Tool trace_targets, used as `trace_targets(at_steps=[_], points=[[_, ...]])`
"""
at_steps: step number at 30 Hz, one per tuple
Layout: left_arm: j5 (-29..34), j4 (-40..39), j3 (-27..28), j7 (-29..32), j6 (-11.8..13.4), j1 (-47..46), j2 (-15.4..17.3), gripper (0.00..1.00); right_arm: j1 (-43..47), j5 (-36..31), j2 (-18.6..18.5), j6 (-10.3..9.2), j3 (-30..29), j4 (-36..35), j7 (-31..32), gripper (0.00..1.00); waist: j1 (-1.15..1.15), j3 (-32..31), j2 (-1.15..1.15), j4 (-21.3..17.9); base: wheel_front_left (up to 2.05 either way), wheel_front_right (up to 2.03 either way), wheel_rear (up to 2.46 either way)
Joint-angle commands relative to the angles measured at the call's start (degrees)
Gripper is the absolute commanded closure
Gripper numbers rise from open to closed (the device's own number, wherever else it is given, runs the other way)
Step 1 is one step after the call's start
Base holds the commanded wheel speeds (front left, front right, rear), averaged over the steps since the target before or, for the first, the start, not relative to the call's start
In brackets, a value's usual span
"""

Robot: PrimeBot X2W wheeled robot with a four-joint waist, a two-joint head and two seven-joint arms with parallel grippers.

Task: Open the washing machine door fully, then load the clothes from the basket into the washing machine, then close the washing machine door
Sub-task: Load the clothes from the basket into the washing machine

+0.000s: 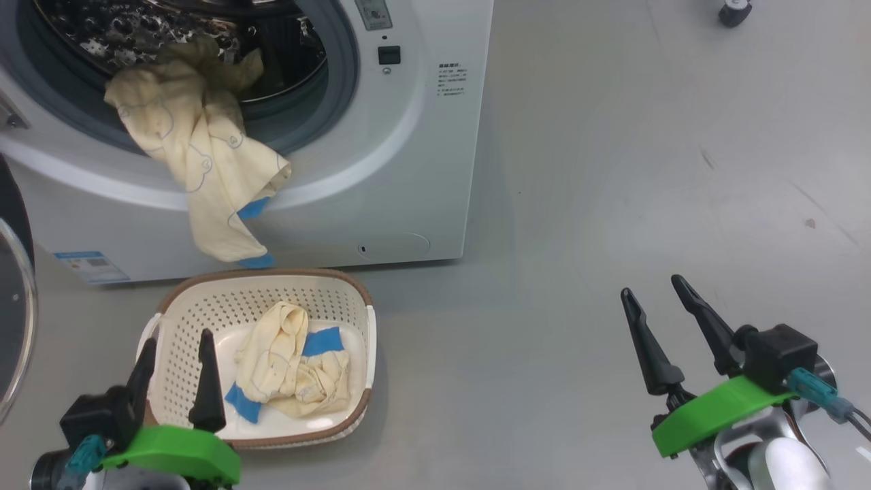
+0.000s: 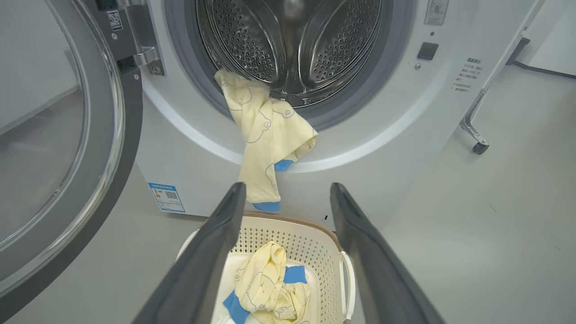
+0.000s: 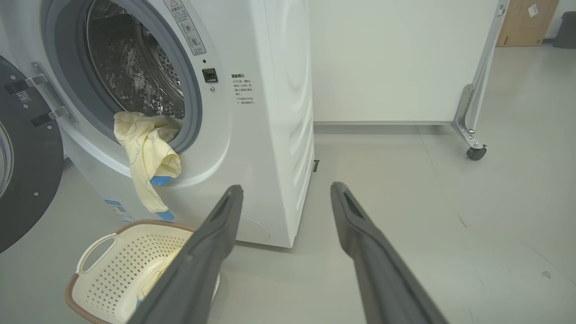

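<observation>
door [image 2: 58, 148] is swung wide on its hinge, standing off to the left of the washer [image 1: 408, 170], black rim and glass both clear of the opening. first garment [image 1: 204, 156], cream-yellow with blue cuffs, is half in and half out: its top lies on the grey gasket [image 1: 340, 88] at the mouth of the steel drum [image 2: 292, 40], and the rest hangs down the white front, lowest blue cuff just above the basket [image 1: 224, 306]. second garment [image 1: 292, 364] is bunched in the bottom of that basket, blue bands showing at its edges. the basket sits on the floor [image 1: 612, 170] just in front of the washer, below the opening, brown rim up.

left gripper [image 1: 177, 339] hovers at the basket's near side, fingers spread wide and pointing toward the washer, nothing between them; from its wrist camera the two fingers frame the basket and the garment inside. can't tell whether a fingertip touches the basket wall. right gripper [image 1: 651, 286] is well off to the right over bare floor, fingers wide apart too, holding nothing.

low on the washer front, a blue label [image 1: 92, 267] at the left and a round flap [image 1: 395, 245] at the right.
</observation>
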Motion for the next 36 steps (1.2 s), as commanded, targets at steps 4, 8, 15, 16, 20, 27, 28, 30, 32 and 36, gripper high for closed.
trace_targets(at_steps=[4,8,15,16,20,27,28,30,32,36], points=[[-1.4,3.2,1.7,1.7,3.5,-7.1,1.3,0.00,-3.8,0.8,-0.3,-0.16,2.0,-1.8,-1.3,0.00,0.00,3.0,0.00,-1.3,0.00,0.00,0.00],[-2.3,7.0,1.5,2.9,1.3,-10.6,1.6,0.00,-4.8,1.3,-0.3,-0.16,2.7,-1.5,-1.9,0.00,0.00,5.0,0.00,-2.2,0.00,0.00,0.00],[-5.5,18.3,1.6,5.5,-5.7,-20.9,2.0,0.00,-7.6,2.9,-0.3,-0.16,4.3,-0.4,-3.9,0.00,0.00,10.5,0.00,-4.6,0.00,0.00,0.00],[-5.8,20.0,1.7,5.8,-6.6,-22.5,2.1,0.00,-8.0,3.1,-0.3,-0.16,4.5,-0.2,-4.1,0.00,0.00,11.2,0.00,-5.0,0.00,0.00,0.00],[-7.2,26.8,2.4,6.6,-9.9,-29.1,2.6,0.00,-9.8,4.1,-0.3,-0.16,5.5,0.5,-5.2,0.00,0.00,14.2,0.00,-6.5,0.00,0.00,0.00],[-8.9,37.9,3.6,8.6,-14.6,-39.8,4.9,0.00,-12.7,6.1,-0.3,-0.16,7.7,1.8,-6.8,0.00,0.00,18.9,0.00,-10.0,0.00,0.00,0.00],[-9.0,39.2,3.7,8.9,-15.1,-41.1,5.3,0.00,-13.0,6.3,-0.3,-0.16,7.9,1.9,-7.0,0.00,0.00,19.6,0.00,-10.4,0.00,0.00,0.00],[-9.0,41.7,3.8,9.3,-16.2,-43.6,6.1,0.00,-13.5,6.9,-0.3,-0.16,8.2,2.2,-7.3,0.00,0.00,20.8,0.00,-11.3,0.00,0.00,0.00],[-9.0,43.9,3.7,9.8,-17.1,-45.9,6.9,0.00,-13.9,7.3,-0.3,-0.16,8.4,2.5,-7.5,0.00,0.00,21.9,0.00,-12.1,0.00,0.00,0.00],[-8.9,47.9,3.5,10.6,-18.6,-50.2,8.4,0.00,-14.7,8.2,-0.3,-0.16,9.2,2.8,-7.8,0.00,0.00,23.8,0.00,-13.6,0.00,0.00,0.00]])
